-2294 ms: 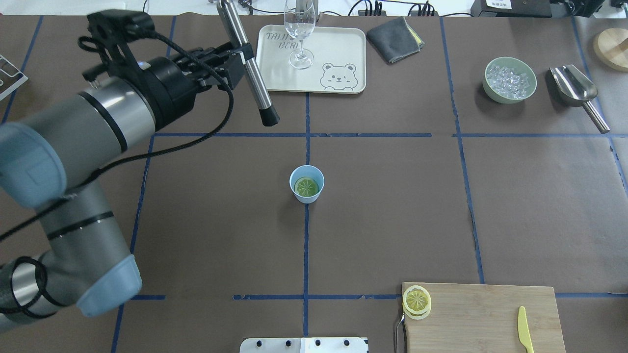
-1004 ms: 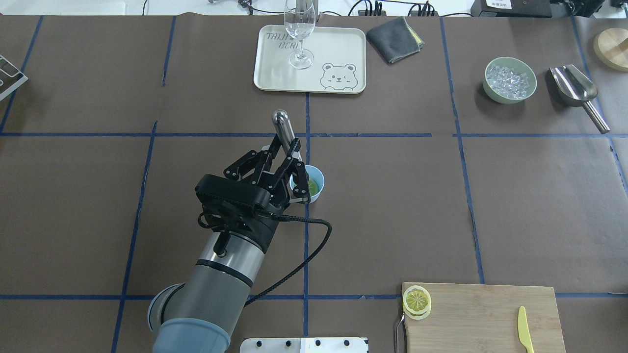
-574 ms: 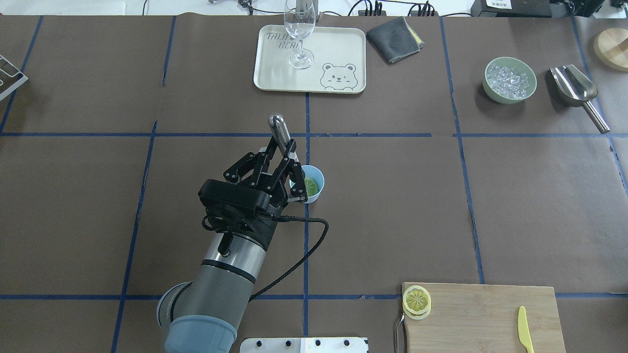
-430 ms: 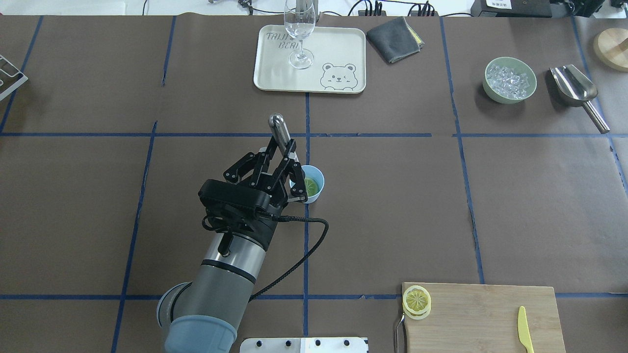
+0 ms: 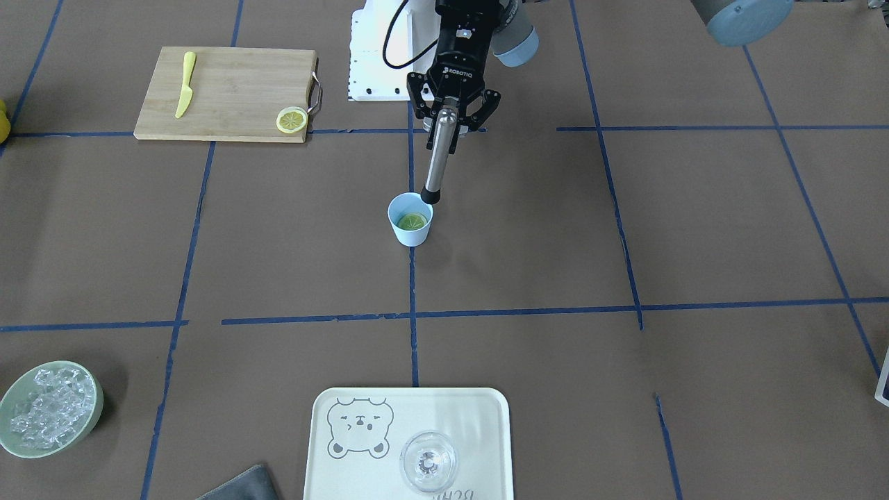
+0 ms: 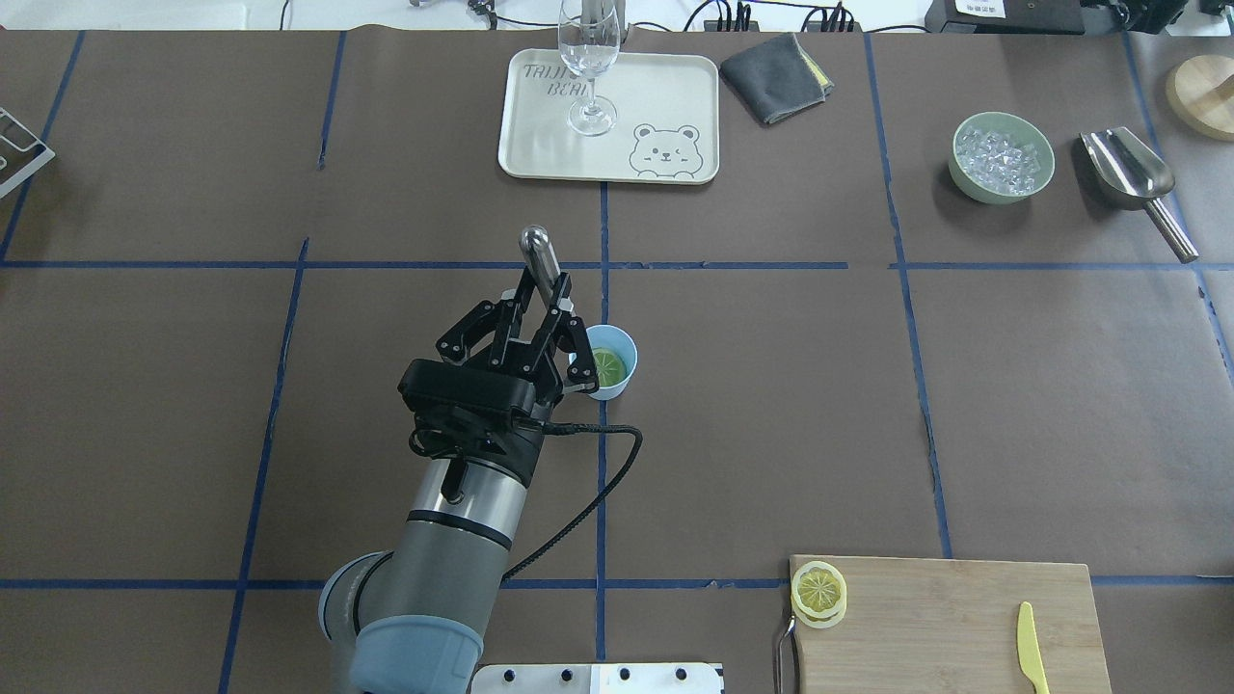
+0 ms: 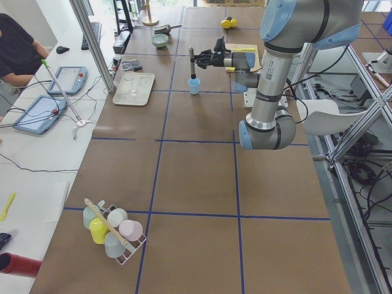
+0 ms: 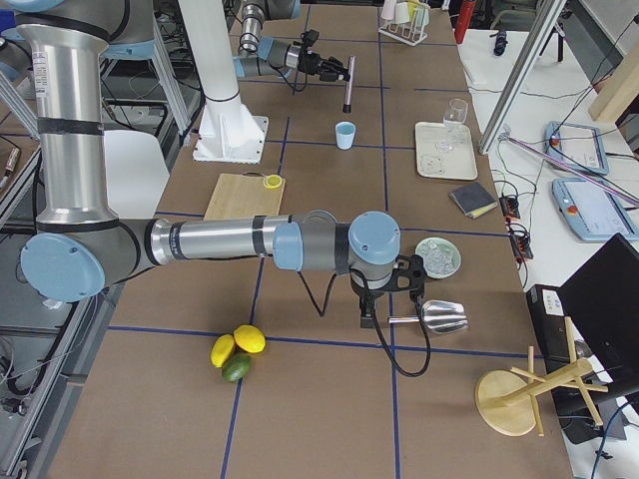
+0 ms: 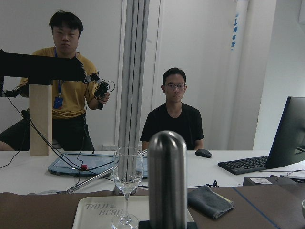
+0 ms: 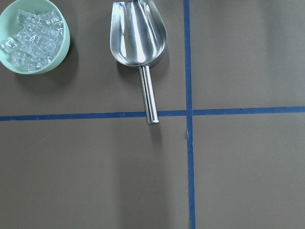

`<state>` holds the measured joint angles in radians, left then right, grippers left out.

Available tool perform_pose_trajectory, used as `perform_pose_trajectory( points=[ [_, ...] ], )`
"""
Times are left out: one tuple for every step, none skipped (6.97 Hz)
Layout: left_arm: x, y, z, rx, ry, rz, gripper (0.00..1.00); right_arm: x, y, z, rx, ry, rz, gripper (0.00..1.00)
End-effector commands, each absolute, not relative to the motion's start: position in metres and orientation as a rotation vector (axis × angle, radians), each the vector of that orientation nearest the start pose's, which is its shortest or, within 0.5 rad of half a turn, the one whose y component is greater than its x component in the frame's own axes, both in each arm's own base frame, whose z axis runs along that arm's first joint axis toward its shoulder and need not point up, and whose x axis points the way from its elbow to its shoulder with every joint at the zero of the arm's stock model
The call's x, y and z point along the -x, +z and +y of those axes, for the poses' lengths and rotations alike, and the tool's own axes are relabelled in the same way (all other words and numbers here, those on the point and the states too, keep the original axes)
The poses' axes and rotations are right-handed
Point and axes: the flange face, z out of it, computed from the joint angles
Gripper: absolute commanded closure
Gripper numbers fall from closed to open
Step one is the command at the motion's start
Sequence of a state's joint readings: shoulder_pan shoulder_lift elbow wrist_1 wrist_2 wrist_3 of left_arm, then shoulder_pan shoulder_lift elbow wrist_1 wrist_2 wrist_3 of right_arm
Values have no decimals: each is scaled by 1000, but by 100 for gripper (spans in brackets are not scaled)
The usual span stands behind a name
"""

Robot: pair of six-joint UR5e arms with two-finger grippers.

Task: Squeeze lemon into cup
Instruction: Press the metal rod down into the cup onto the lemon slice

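Your left tool (image 5: 444, 123), still clenched on the metal rod (image 5: 436, 160), has slid slightly left, baring more of the lemon (image 5: 412, 221) inside the cup (image 5: 410, 237) on the desk (image 5: 625, 229); the right tool (image 8: 369, 314) is not clenched

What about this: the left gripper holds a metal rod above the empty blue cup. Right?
No: the cup is not empty; a lemon slice lies inside, as the front-facing view shows. The left gripper does hold the rod above it.

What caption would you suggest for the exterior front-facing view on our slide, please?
Left gripper holds a steel muddler tip-down over the blue cup, lemon slice inside.
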<state>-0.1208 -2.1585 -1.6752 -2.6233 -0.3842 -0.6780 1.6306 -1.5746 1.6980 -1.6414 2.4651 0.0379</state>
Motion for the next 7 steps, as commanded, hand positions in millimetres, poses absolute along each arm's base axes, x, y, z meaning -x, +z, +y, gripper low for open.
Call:
perform_pose_trajectory(
  points=[
    [-537, 152, -292, -1405, -432, 883, 100, -84, 597, -486, -56, 68, -892, 0],
    [-541, 145, -292, -1395, -407, 915, 100, -84, 597, -486, -57, 66, -892, 0],
    [-538, 144, -302, -1395, -381, 928, 100, -85, 597, -486, -57, 68, -892, 0],
    [-540, 144, -303, -1394, -359, 929, 100, -85, 597, -486, -57, 68, -892, 0],
    [-546, 150, -304, -1393, -347, 915, 100, -84, 598, -486, -55, 67, -892, 0],
    [-551, 154, -305, -1393, -337, 902, 100, -84, 598, -486, -55, 67, -892, 0],
    [-555, 159, -306, -1393, -332, 893, 100, -85, 597, -487, -59, 67, -892, 0]
  ],
)
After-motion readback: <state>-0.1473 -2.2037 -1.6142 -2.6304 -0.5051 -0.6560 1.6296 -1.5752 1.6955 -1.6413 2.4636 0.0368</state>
